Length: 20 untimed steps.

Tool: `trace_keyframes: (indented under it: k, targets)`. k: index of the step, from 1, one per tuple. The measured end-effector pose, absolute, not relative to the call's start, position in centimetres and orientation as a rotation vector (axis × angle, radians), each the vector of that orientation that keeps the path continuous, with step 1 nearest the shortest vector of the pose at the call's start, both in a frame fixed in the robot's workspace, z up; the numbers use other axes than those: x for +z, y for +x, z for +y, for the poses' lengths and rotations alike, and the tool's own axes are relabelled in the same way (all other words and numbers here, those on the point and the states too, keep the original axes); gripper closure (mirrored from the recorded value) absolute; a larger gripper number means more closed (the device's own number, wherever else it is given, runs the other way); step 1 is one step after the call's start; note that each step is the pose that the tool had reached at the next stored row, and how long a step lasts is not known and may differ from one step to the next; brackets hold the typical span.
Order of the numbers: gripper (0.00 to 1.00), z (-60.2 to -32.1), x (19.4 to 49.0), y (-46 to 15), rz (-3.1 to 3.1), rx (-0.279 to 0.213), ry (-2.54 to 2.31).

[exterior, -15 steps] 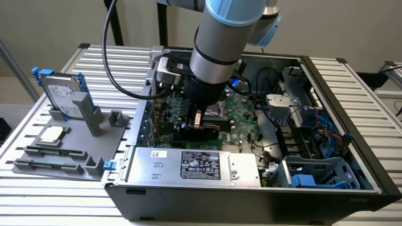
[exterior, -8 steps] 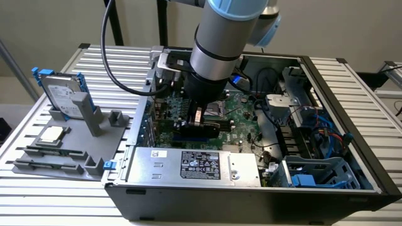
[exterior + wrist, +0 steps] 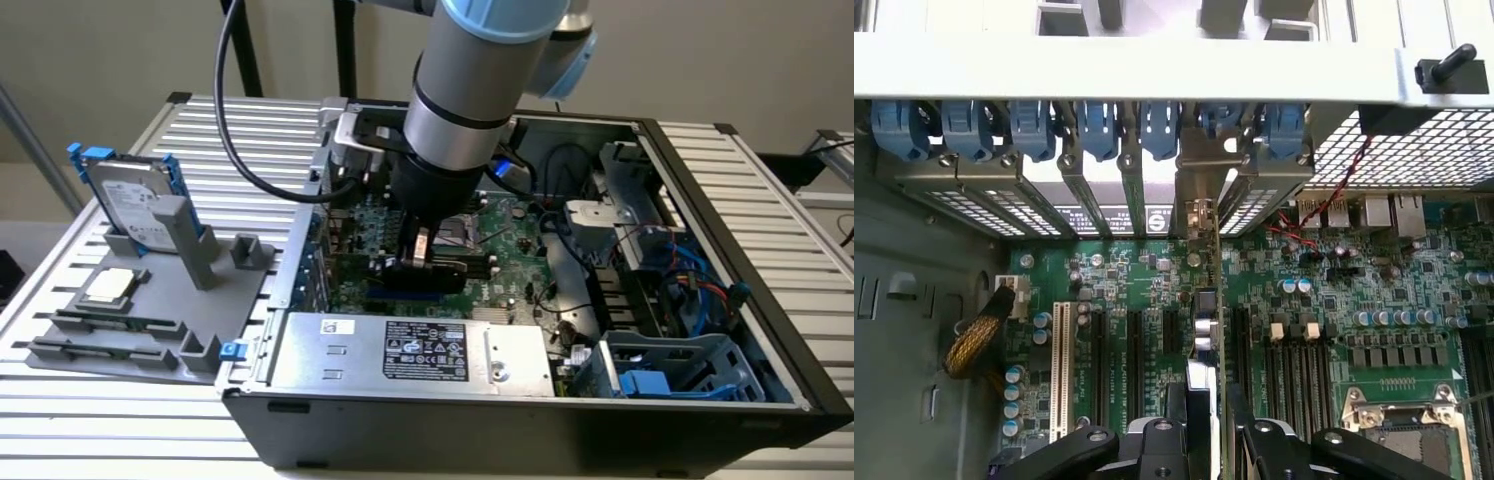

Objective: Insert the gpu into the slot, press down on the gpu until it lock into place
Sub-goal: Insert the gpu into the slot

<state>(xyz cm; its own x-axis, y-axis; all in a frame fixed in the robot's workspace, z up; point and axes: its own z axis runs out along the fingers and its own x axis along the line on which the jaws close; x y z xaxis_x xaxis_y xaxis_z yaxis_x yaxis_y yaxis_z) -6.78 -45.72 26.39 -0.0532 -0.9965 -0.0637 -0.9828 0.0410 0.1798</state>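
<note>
The gpu [image 3: 450,272] is a thin black card standing on edge just above the green motherboard [image 3: 514,255] inside the open PC case. My gripper [image 3: 430,262] is shut on it from above. In the wrist view the gpu [image 3: 1211,335] runs edge-on between the two black fingers [image 3: 1154,445], and its metal bracket [image 3: 1199,180] lines up with the rear expansion openings. A short piece of the bright-blue slot [image 3: 404,297] shows right under the card in the exterior view. Whether the card's edge sits in the slot I cannot tell.
A silver power supply [image 3: 414,350] fills the case's near side. Cables and a blue drive cage [image 3: 667,370] crowd the exterior view's right. Black memory slots [image 3: 1294,350] and the CPU socket [image 3: 1399,420] flank the card. A blue-framed hard drive [image 3: 134,205] stands on a grey fixture outside.
</note>
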Motion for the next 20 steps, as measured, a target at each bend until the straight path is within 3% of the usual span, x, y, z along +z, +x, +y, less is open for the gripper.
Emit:
trace_keyframes:
  k: [20]
  targets:
    - [0.74,-45.72,25.82,-6.14,-2.197,-0.289,2.093]
